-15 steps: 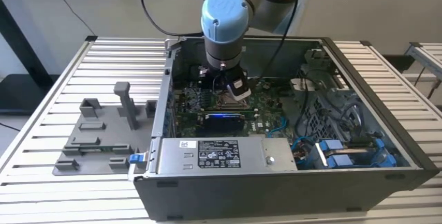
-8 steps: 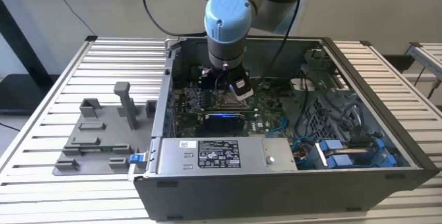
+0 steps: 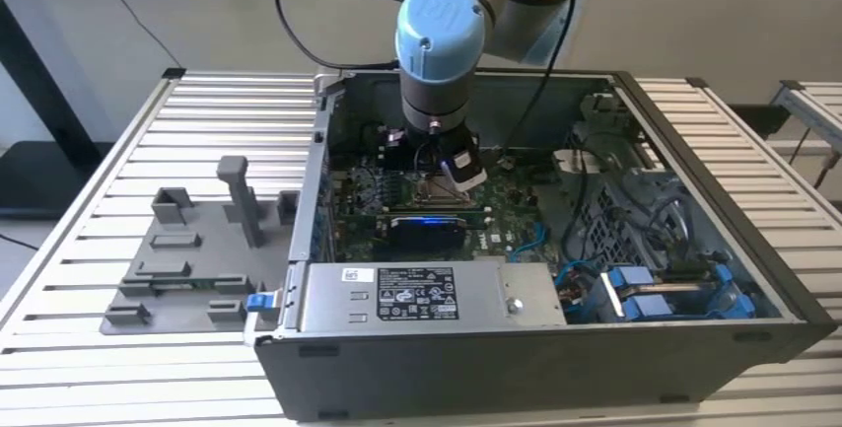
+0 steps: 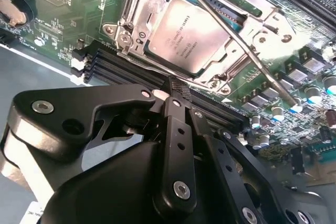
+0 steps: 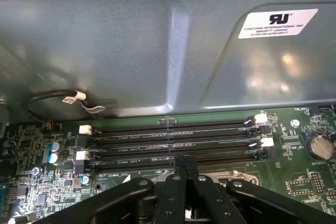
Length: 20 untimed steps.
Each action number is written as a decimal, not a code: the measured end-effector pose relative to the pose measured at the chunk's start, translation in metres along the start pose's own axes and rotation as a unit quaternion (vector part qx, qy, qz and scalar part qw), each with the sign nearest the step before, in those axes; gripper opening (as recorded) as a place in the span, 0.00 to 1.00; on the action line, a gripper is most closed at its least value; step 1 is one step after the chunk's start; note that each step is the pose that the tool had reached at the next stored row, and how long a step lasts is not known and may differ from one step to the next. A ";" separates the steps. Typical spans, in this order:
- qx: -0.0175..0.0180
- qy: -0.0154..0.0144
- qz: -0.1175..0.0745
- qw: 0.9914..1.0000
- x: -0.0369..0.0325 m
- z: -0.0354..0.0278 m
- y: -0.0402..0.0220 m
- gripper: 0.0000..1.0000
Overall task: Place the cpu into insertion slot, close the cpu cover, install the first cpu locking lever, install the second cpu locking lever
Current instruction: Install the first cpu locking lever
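Sitting in the insertion slot (image 4: 122,31), the cpu (image 4: 184,38) lies flat with its silver-tan top showing through the square window of the cpu cover (image 4: 231,59). In the second wrist view the cover looks to be lying down over the chip's edges. A thin metal lever (image 4: 252,59) runs slantwise along one side of the cover, its free end out over a row of small capacitors (image 4: 286,108). I cannot tell whether it is latched.

My hand (image 4: 176,85) hangs just beside the socket, above the black memory slots (image 5: 173,140). Its two fingers are clenched together with nothing between them, and in the first wrist view the fingertips (image 5: 180,163) meet over the slot nearest the socket.

All this sits on the green motherboard (image 4: 52,24), low inside an open computer case (image 3: 736,328). In the exterior view my arm (image 3: 441,42) reaches down at a slant into the case. The case stands on a slatted metal worktop (image 3: 118,368), and a grey fixture (image 3: 184,269) lies beside it on the exterior view's left.
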<state>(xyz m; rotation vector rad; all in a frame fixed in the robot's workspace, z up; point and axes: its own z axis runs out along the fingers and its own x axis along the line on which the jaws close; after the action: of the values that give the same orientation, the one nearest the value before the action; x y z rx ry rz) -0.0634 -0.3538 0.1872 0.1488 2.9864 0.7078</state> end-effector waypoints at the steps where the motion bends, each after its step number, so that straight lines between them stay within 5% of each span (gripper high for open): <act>1: 0.000 0.000 0.000 1.000 0.0000 0.0000 0.0000 0.11; 20: 0.000 0.000 0.000 1.000 -0.0003 -0.0020 -0.0003 0.11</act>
<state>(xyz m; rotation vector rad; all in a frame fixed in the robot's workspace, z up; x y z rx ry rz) -0.0633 -0.3550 0.1888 0.1483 2.9854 0.7080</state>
